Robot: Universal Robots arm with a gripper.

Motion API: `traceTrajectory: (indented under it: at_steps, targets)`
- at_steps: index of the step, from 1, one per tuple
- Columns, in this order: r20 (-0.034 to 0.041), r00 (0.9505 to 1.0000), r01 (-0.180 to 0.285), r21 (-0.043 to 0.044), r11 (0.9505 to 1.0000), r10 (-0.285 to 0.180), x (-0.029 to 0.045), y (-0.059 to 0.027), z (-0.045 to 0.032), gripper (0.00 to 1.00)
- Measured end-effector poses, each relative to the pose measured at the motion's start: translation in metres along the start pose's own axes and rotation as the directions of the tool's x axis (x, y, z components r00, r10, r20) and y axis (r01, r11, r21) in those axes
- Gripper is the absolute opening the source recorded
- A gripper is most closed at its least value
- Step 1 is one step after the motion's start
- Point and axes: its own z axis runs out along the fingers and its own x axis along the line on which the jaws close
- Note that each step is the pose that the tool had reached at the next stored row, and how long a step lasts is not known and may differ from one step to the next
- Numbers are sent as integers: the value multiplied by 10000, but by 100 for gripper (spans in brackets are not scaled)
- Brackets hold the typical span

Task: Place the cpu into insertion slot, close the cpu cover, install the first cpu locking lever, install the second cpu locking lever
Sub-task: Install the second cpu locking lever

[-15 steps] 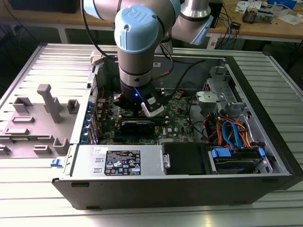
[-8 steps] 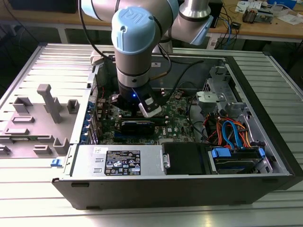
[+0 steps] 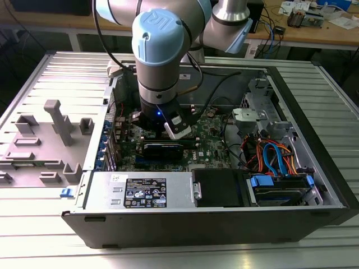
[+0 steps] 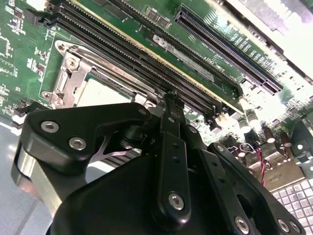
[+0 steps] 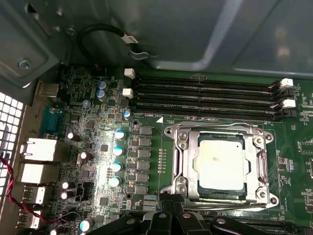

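Cpu (image 5: 221, 165) sits flat in the slot (image 5: 182, 188), cover (image 5: 259, 161) framing it. Gripper (image 4: 171, 98) hovers just beside the socket, fingers pressed together, holding nothing. Cover judged thin stiff steel; chip fragile, so press only at the frame edges.

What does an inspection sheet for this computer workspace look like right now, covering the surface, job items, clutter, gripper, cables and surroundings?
Surface: ribbed metal table carrying an open computer case.
Job's things: cpu lies in the insertion slot; cpu cover is down around it, framing the chip.
Clutter: grey fixture blocks on the table at the exterior view's left.
Gripper: gripper hangs over the motherboard beside the socket, holding nothing seen.
Cables: orange and blue cables in the case; black cable loop near the memory slots.
Surroundings: wooden workbench behind.
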Motion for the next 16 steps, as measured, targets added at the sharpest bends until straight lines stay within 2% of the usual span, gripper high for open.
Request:
traceTrajectory:
  at_steps: [16]
  targets:
    - [1,10000,-7,-3,10000,7,39,31,62,11]
